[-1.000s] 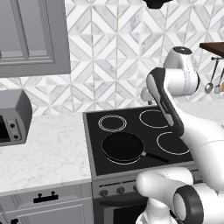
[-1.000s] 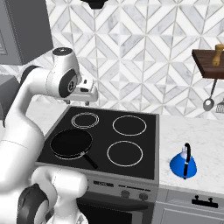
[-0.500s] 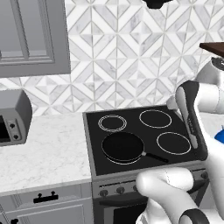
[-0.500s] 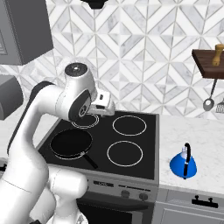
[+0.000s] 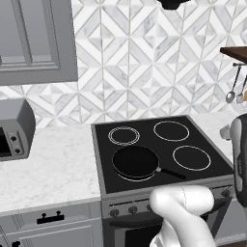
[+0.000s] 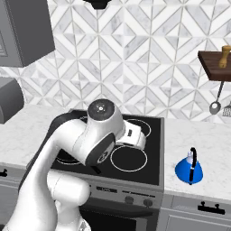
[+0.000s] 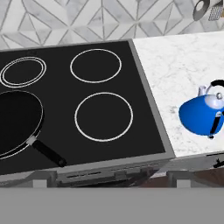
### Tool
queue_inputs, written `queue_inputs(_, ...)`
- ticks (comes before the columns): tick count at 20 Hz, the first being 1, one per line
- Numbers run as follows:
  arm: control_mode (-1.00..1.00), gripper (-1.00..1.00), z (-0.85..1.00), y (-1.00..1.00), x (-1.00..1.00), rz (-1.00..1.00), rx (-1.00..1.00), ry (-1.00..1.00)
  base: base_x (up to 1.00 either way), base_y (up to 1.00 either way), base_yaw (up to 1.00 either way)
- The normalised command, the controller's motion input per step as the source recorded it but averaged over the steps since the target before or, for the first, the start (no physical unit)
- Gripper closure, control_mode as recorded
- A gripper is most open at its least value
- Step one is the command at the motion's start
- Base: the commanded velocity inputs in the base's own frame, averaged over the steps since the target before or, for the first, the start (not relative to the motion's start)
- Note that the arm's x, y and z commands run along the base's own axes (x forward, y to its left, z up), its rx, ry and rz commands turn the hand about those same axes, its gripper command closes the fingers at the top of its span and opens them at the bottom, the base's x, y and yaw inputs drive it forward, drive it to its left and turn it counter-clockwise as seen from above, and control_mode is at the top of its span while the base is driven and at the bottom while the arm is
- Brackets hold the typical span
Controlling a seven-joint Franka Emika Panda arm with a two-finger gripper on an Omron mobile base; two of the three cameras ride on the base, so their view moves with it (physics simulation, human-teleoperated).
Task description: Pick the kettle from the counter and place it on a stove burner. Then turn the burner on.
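Nearest to me, the arm has changed much in the last second. Before, it stood over the left rear of the cooktop (image 6: pixel 153 149); now it has swung to the right, and in the right base view its big round joint covers the front left of the glass, with the white hand reaching out over the middle. In the left base view I see a piece of the arm at the right edge and another big white part at the bottom, in front of the oven.

The gripper (image 6: pixel 143 140) hangs above the stove burner (image 7: pixel 103 116), the front right ring, and it touches nothing. Its fingers are visible to me at the bottom of the hand view, spread wide apart.

The frying pan (image 7: pixel 17 123) sits on the front left ring, its handle pointing to the front edge.

The kettle (image 7: pixel 202 114) is in the same place as before: on the counter (image 7: pixel 175 78), right of the cooktop, near the front edge, upright, well apart from the gripper. In the right base view the kettle (image 6: pixel 189 169) has its black handle up.

Farther back are the rear ring and the small double ring.
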Motion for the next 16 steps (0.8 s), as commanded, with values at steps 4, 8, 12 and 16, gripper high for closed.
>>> queue_inputs(4,-1.0,-1.0,-0.15,-1.0,-0.28,-0.14,0.0,0.0,0.0,0.0,0.0)
queue_inputs(8,-1.0,-1.0,-0.15,-0.99,-0.02,-0.05,0.0,0.0,0.0,0.0,0.0)
queue_inputs(12,-1.0,-1.0,-0.14,-0.91,0.08,0.0,0.01,0.01,0.0,0.0,0.0)
queue_inputs(16,-1.0,-1.0,-0.13,-0.79,0.34,0.0,0.04,0.02,0.0,0.0,0.0)
